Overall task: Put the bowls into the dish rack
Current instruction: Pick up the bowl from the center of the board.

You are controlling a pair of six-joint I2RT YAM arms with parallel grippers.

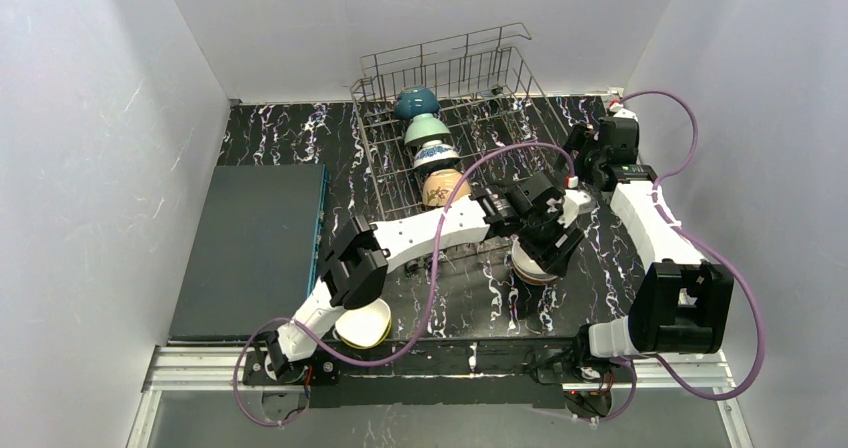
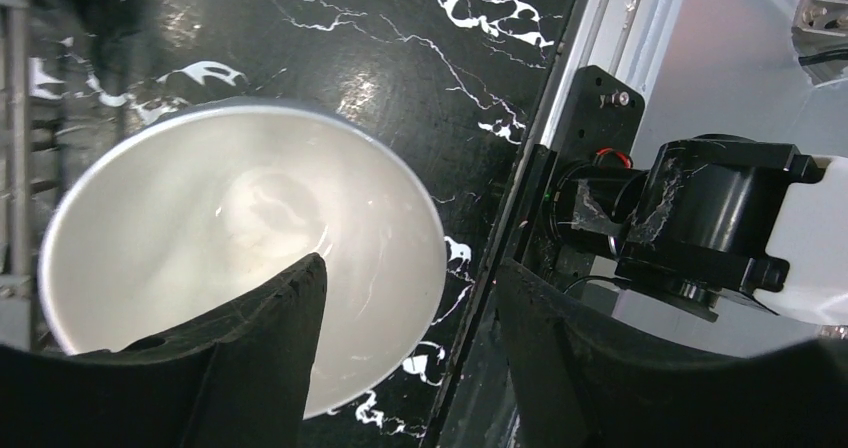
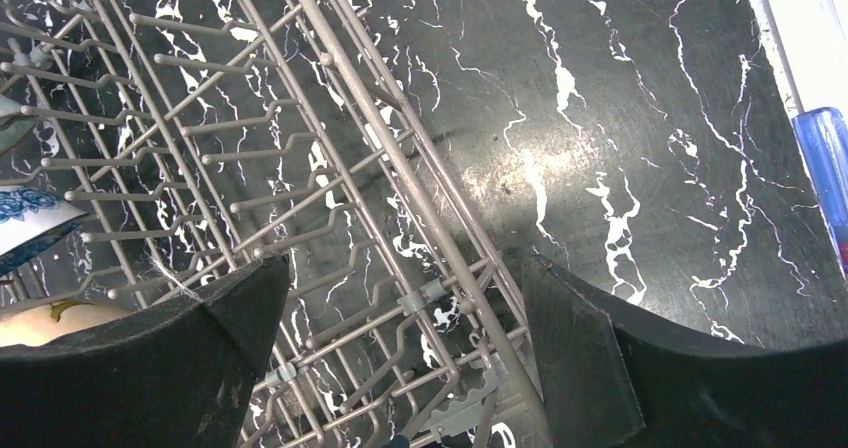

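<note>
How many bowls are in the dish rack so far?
4, in one row in the dish rack: teal bowl farthest, then mint bowl, blue-patterned bowl, tan bowl nearest. The left arm may hide another.

The white left arm [image 1: 430, 233] stretched from the near-left edge of the black marbled counter [image 1: 270, 133] diagonally to the counter's middle. Its left hand [image 1: 545, 248] pointed downward, black fingers [image 2: 270, 358] parted. The white right arm [image 1: 645, 223] folded at a bulky black elbow by the near-right edge and ran toward the far-right corner. Its right hand [image 3: 405, 358] was spread wide and faced down.
</note>
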